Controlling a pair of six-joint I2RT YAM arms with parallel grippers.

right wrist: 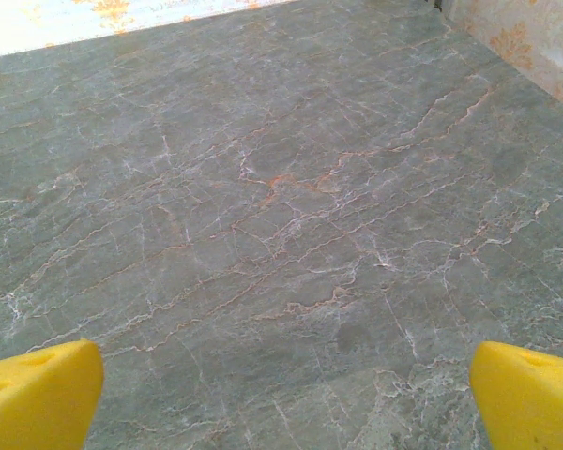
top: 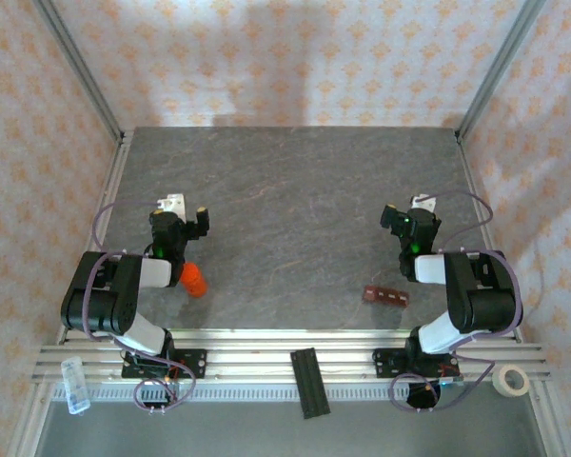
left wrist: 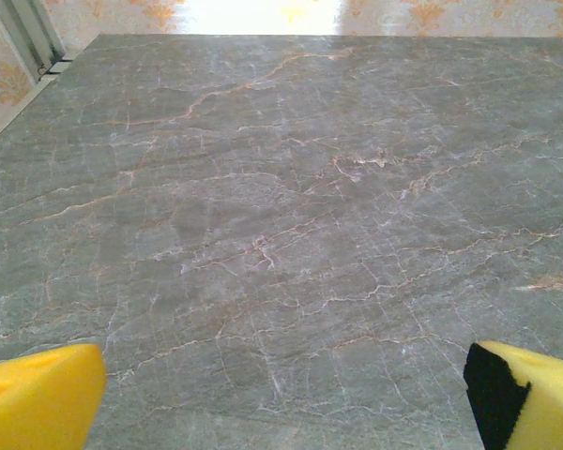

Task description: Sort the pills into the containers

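Near edge, right half of the grey stone-patterned bench (top: 295, 209): the small dark reddish-brown compartment strip (top: 384, 296) lies flat; its contents are too small to tell. Near edge, left half: a small orange cylinder (top: 192, 279) sits beside the left arm. Farther in, the left gripper (left wrist: 281, 403) and right gripper (right wrist: 281, 398) are spread wide over bare bench, holding nothing. No loose pills are discernible. Judgement: sorting not yet begun.

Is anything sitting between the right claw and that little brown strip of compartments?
Nothing visible does. Only bare table lies between the right gripper and the strip, which sits behind it toward the near edge.
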